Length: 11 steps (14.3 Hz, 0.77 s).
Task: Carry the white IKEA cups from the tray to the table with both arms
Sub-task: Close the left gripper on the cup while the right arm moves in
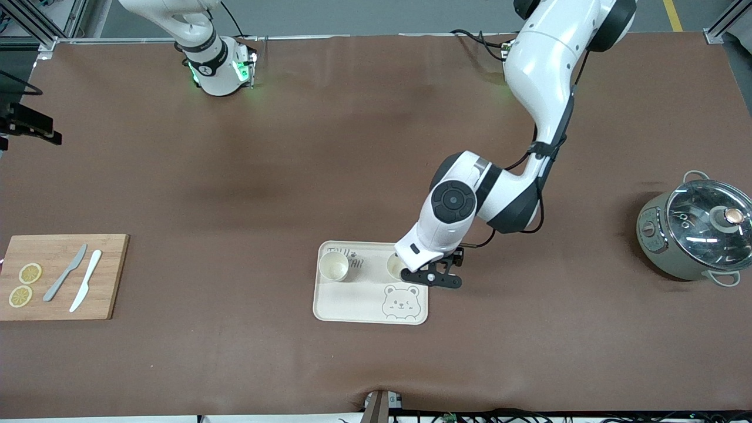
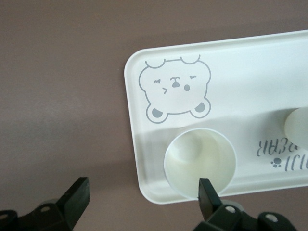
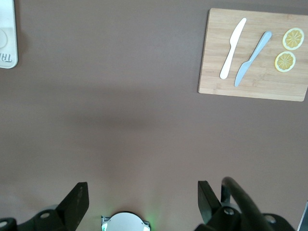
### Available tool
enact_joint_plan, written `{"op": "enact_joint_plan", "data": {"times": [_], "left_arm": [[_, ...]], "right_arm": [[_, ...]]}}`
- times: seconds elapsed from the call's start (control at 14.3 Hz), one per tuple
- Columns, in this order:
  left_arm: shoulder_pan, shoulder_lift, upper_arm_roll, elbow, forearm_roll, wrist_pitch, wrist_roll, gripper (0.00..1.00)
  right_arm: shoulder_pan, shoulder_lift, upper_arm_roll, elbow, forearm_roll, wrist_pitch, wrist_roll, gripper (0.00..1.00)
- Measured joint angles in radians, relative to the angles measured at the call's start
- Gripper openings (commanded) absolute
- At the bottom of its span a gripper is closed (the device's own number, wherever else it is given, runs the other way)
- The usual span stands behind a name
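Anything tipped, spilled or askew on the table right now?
Nothing stands out. Both white cups stand upright on the bear tray. The left gripper is open over the tray's edge by one cup; the right gripper is open, waiting over bare table.

Tray (image 1: 352, 299): mid-table, near the front camera; two cups on it, one (image 1: 333, 265) toward the right arm's end, the other (image 1: 397, 267) toward the left arm's. Board (image 1: 106, 276): right arm's end, bearing knives (image 1: 64, 273) and lemon slices (image 1: 29, 273). Pot (image 1: 693, 235): left arm's end.
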<state>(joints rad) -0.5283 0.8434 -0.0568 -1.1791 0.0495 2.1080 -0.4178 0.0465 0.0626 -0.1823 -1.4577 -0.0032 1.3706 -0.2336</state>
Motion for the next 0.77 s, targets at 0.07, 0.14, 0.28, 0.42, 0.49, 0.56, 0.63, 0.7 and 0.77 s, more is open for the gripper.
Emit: {"op": "enact_joint_plan", "data": {"times": [0.07,0.14,0.28,0.42,0.49,0.56,0.63,0.7,0.77], "left_arm": [[0.000,0.013,0.000,0.000,0.000,0.018,0.001,1.00],[0.000,0.024,0.001,0.001,0.000,0.034,0.001,1.00],[0.000,0.039,0.001,0.001,0.000,0.061,0.001,1.00],[-0.001,0.050,0.001,0.003,0.000,0.078,0.002,1.00],[-0.003,0.058,0.001,0.003,0.000,0.085,0.002,1.00],[-0.004,0.068,0.001,0.007,0.000,0.094,0.002,1.00],[-0.005,0.080,0.001,0.017,0.000,0.099,0.002,1.00],[-0.009,0.091,0.001,0.028,0.000,0.099,0.002,1.00],[-0.013,0.102,0.001,0.038,0.000,0.100,0.002,1.00]], "right_arm": [[0.000,0.007,0.000,0.000,-0.002,0.002,0.000,1.00],[0.000,0.011,0.000,0.000,-0.012,0.002,0.000,1.00],[0.000,0.016,0.000,0.000,-0.056,0.002,-0.001,1.00],[0.000,0.029,0.003,0.001,-0.066,0.002,-0.001,1.00],[0.001,0.039,0.005,0.001,-0.066,0.005,-0.001,1.00],[0.001,0.049,0.007,0.003,-0.066,0.011,-0.001,1.00],[0.002,0.060,0.009,0.004,-0.066,0.025,-0.001,1.00],[0.002,0.069,0.010,0.005,-0.066,0.043,-0.001,1.00],[0.003,0.079,0.012,0.006,-0.066,0.052,-0.001,1.00]]}}
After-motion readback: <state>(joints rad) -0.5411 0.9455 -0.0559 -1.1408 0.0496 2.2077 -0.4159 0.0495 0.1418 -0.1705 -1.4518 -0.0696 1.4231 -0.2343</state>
